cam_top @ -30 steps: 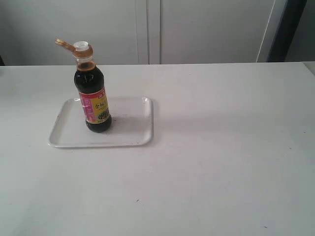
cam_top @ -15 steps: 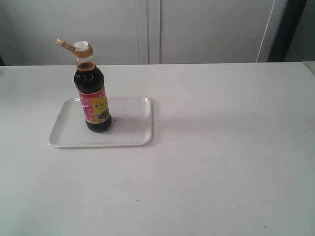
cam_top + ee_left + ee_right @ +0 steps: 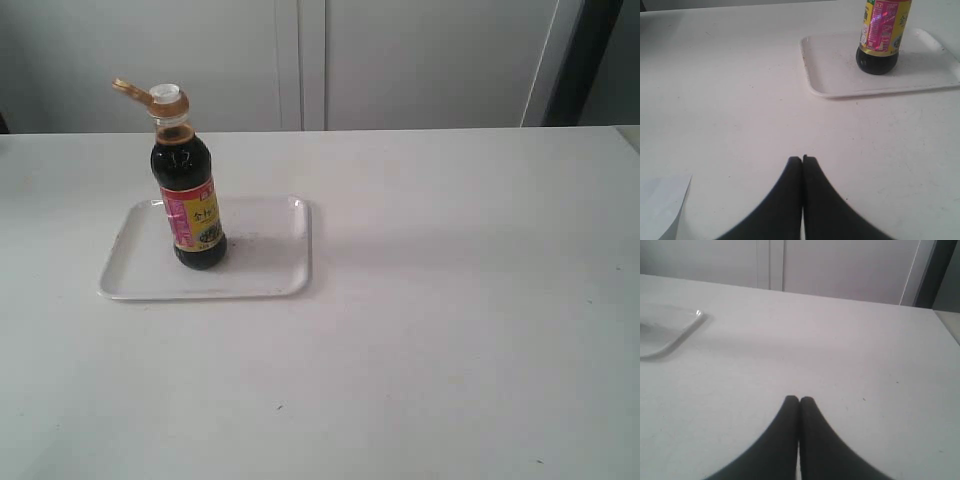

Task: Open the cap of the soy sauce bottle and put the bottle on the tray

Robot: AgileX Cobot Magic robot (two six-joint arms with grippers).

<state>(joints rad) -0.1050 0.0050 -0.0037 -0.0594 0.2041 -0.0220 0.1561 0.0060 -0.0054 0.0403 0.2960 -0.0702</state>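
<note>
Well, the soy sauce bottle (image 3: 189,195) stands upright on the tray (image 3: 268,282) (cap (image 3: 150,96) flipped open), both jaws pressed together, holding nothing.

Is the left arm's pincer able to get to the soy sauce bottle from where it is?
Probably yes. The left pincer is shut and empty, and only bare table lies between it and the soy sauce bottle standing on the tray.

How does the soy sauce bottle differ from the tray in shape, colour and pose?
The soy sauce bottle is tall and stands upright; the tray is flat and lies low on the table. The bottle is dark with a red-and-yellow label; the tray is plain white. The bottle is narrower and rests on the tray. Neither is held by a gripper.
</note>
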